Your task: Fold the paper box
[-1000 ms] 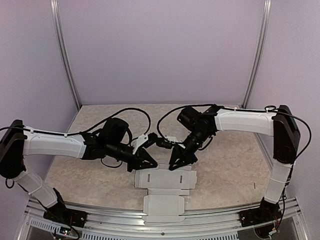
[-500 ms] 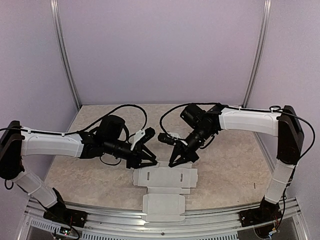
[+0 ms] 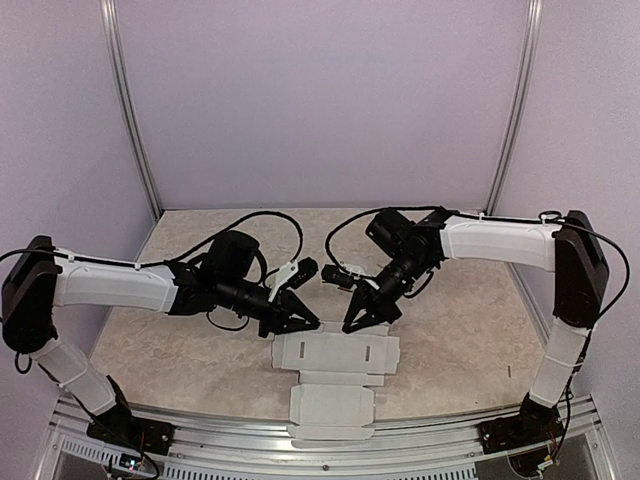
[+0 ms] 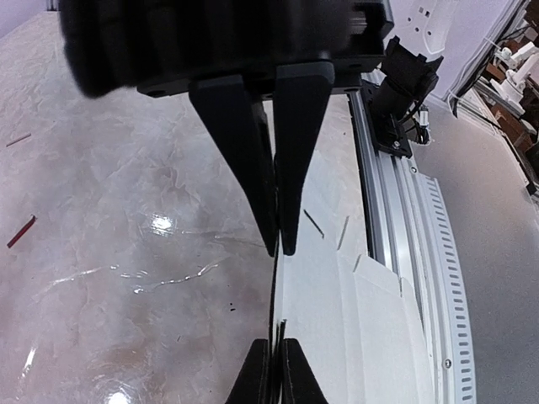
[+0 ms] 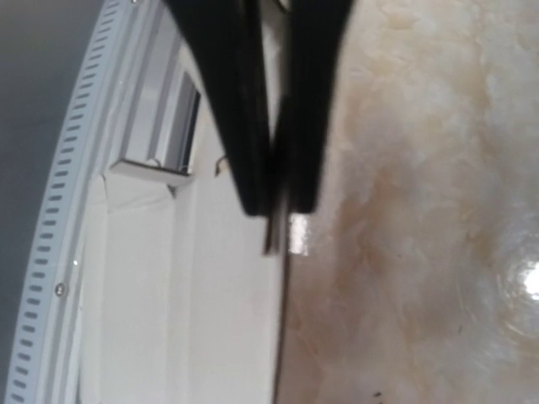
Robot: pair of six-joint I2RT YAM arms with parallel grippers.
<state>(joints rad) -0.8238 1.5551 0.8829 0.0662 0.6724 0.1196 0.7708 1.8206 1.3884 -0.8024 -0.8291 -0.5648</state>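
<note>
Barely started: the paper box (image 3: 335, 365) is a flat blank held up off the counter (image 3: 460, 330), centre, close to the near edge, no flap raised that I can see. Left jaws and right jaws are both pinched narrow at its far edge, and both have card. All folds remain.

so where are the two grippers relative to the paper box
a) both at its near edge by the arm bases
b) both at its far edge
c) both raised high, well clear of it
b: in the top view the left gripper and right gripper both point down at the far edge of the flat paper box.
</note>
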